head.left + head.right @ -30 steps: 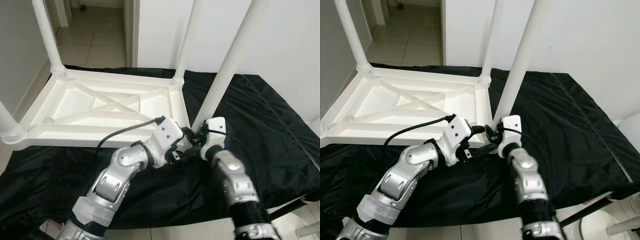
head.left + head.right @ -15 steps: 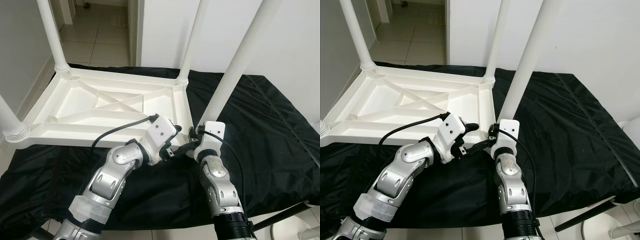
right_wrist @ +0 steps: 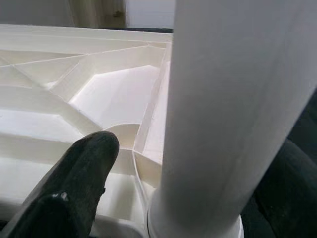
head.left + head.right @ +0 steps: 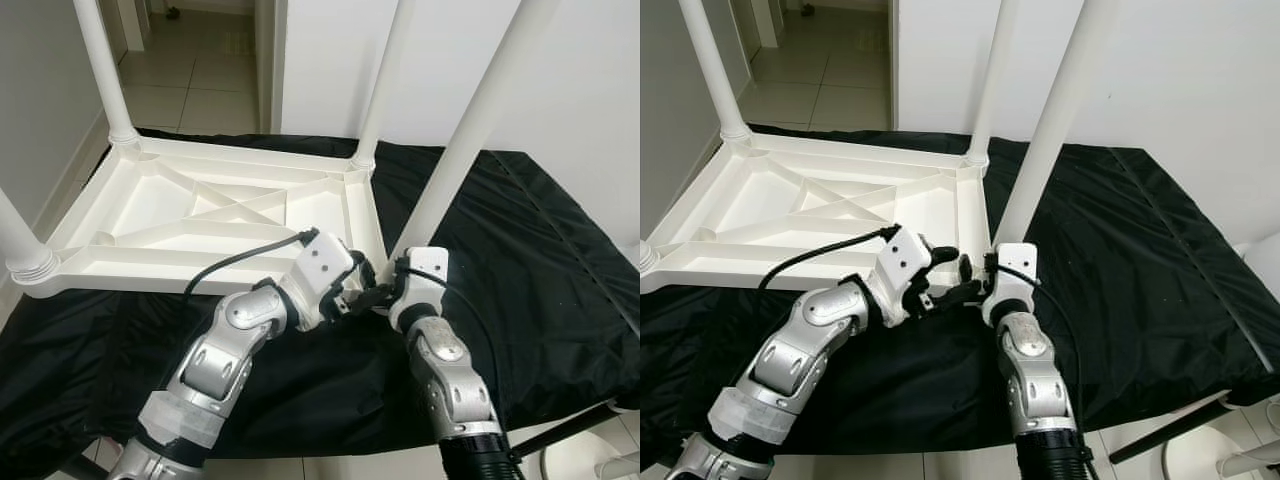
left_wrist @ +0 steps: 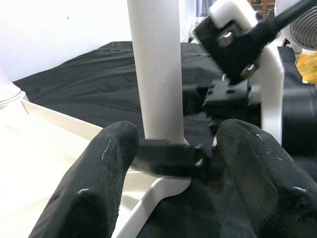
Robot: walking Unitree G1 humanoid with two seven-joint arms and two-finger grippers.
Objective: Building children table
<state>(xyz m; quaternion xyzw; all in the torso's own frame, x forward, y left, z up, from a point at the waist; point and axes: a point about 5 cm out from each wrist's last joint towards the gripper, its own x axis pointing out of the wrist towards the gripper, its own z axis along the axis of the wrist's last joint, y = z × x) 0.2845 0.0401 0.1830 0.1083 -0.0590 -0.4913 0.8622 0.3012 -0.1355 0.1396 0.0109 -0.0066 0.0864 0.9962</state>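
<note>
1. Left eye view. The upturned white plastic children's table top [image 4: 215, 215] lies underside up on a black cloth-covered surface [image 4: 520, 240]. White tubular legs stand at its corners; the near right leg [image 4: 470, 130] rises from the corner socket nearest the robot. Both arms meet at that leg's foot. The left gripper [image 4: 362, 290] and right gripper [image 4: 385, 295] sit close together there. Judged risk: if the leg is not fully seated, a sideways push from either arm could tip it out or cock it in its socket.

2. Right eye view. Same scene. The left gripper's black fingers [image 4: 945, 255] are parted, one above the other, reaching toward the leg's base. The silver right arm [image 4: 1030, 370] comes up from below, its wrist against the leg. Judged risk: the two grippers are crowded and could knock each other.

3. Left wrist view. The left gripper's two pads are spread wide, with the leg's base between them but apart from both; it holds nothing. The right gripper's housing [image 5: 247, 54] sits just to the right of the leg.

4. Right wrist view. The right gripper's fingers flank the leg, one black fingertip [image 3: 91, 153] over the table top's ribs, the other at the far side. Whether they press on the leg cannot be told.
</note>
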